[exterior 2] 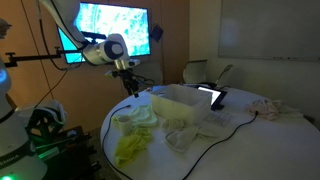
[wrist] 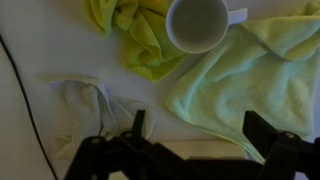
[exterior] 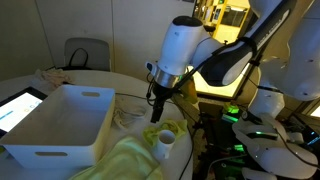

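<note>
My gripper hangs open and empty above the round white table; it also shows in an exterior view. In the wrist view its two dark fingers stand wide apart over the edge of a pale green cloth. A white mug stands upright just beyond, between the pale cloth and a crumpled yellow-green cloth. In an exterior view the mug sits below the gripper on the green cloths.
A white plastic bin stands on the table beside the cloths. A white rag and a black cable lie on the table. A tablet lies at the far side. A chair stands behind.
</note>
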`<state>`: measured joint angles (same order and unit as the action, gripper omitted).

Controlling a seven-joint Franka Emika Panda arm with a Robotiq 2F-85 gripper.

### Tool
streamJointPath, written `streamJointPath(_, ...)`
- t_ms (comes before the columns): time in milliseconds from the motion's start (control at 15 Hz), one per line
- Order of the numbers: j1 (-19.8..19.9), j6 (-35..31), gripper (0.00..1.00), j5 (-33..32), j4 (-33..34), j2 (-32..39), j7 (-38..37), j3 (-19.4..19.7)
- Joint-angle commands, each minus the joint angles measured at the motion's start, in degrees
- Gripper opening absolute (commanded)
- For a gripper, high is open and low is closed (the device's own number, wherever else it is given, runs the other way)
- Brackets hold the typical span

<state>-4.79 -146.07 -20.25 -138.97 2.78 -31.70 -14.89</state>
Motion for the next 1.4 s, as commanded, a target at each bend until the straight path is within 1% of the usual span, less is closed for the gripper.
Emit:
streamJointPath(0,-3.8,-2.1,1.0,-7.5,6.3,8.0,-7.3,4.2)
streamJointPath(400,-10.8,-6.1,1.0,-15.8,13.4,18.3,-15.3,12.5)
streamJointPath(667,-15.1,-8.8,1.0,-21.8,16.8,24.0,-21.2,18.3)
streamJointPath(1067,-18.5,-14.6,1.0,-30.7,20.2,31.0,-29.8,24.2)
streamJointPath(1333,-20.3,-19.1,1.0,-36.0,22.0,35.4,-34.8,27.4)
